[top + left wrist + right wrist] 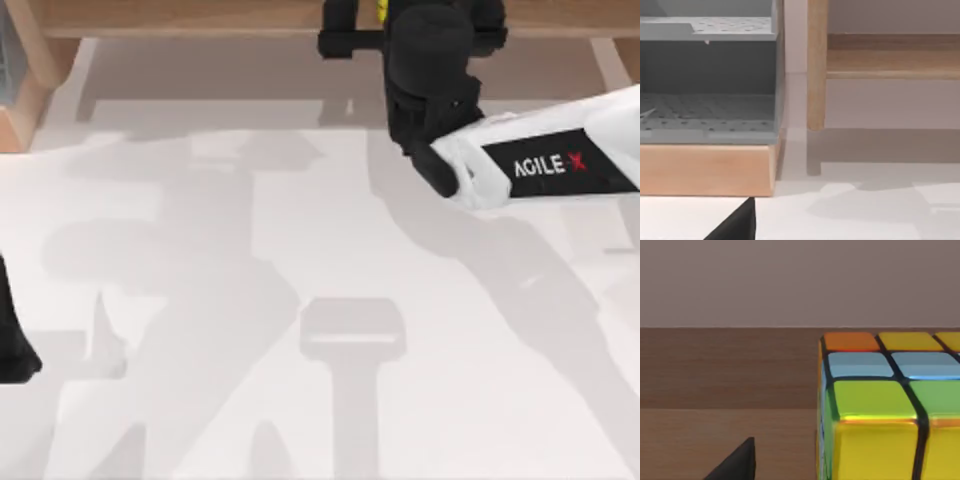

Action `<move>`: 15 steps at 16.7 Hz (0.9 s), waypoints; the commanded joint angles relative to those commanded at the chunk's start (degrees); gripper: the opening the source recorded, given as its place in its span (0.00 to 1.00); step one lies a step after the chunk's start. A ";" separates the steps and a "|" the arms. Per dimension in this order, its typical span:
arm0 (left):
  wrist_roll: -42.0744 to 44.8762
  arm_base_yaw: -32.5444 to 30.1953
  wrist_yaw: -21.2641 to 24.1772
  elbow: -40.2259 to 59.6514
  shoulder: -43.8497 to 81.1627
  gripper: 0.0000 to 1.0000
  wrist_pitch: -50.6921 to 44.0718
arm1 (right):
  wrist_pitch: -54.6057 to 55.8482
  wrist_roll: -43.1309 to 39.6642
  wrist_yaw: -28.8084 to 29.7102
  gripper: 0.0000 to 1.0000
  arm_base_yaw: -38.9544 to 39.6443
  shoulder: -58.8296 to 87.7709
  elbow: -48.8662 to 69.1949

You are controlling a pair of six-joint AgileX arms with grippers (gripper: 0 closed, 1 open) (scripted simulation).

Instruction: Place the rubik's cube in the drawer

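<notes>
Right arm reached over the far wooden edge with the cube close before its wrist camera.

Nearest, the left arm (pixel 12 340) sat parked at the table's (pixel 300 300) left edge; whether its hand was wide or narrow I cannot tell. Farther off, the right gripper (pixel 435 45) hung over the far wooden ledge (pixel 200 18). The rubik's cube (pixel 890 410) was close in front of it above brown wood; whether the fingers held it I cannot tell. A grey perforated rack (pixel 707 75) on a wooden base stood at the far left.
</notes>
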 joint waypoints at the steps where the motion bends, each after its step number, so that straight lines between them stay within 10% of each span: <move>1: 0.00 0.00 0.00 0.00 0.00 1.00 0.00 | 0.00 0.00 0.00 0.92 0.00 0.00 0.00; 13: 0.00 0.00 0.00 0.00 0.00 1.00 0.00 | 0.00 0.00 0.00 0.02 0.00 0.00 0.00; 15: 0.00 0.00 0.00 0.00 0.00 1.00 0.00 | 0.00 0.00 0.00 0.00 0.00 0.00 0.00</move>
